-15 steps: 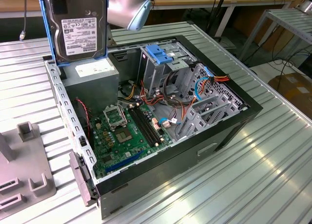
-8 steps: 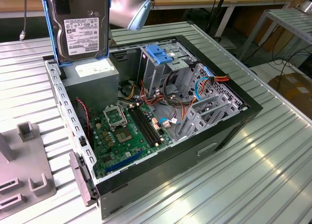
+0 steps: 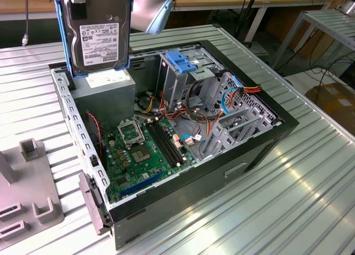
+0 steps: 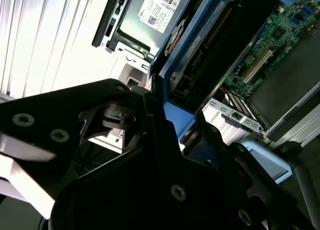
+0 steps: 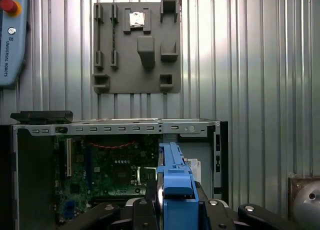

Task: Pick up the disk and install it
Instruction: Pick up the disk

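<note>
Aloft: disk clamped in the gripper, above the open computer case.

From the exterior view's left: a grey moulded fixture plate (image 3: 25,194) lies on the ribbed metal table (image 3: 288,199), just beside the open black computer case (image 3: 249,155). At upper left, the flat rectangular grey-metal disk (image 3: 99,36) hangs upright, white label facing the camera and blue plastic bracket along its edges. It is raised over the grey power-supply box (image 3: 105,91) in the case's far corner. In the first wrist view, the black gripper (image 5: 176,204) has its fingers clenched on the bracket from both sides. Next right, the green motherboard (image 3: 144,149) covers the case floor. Further right, a blue plastic latch (image 3: 183,61) tops the metal drive cage (image 3: 177,83).
</note>
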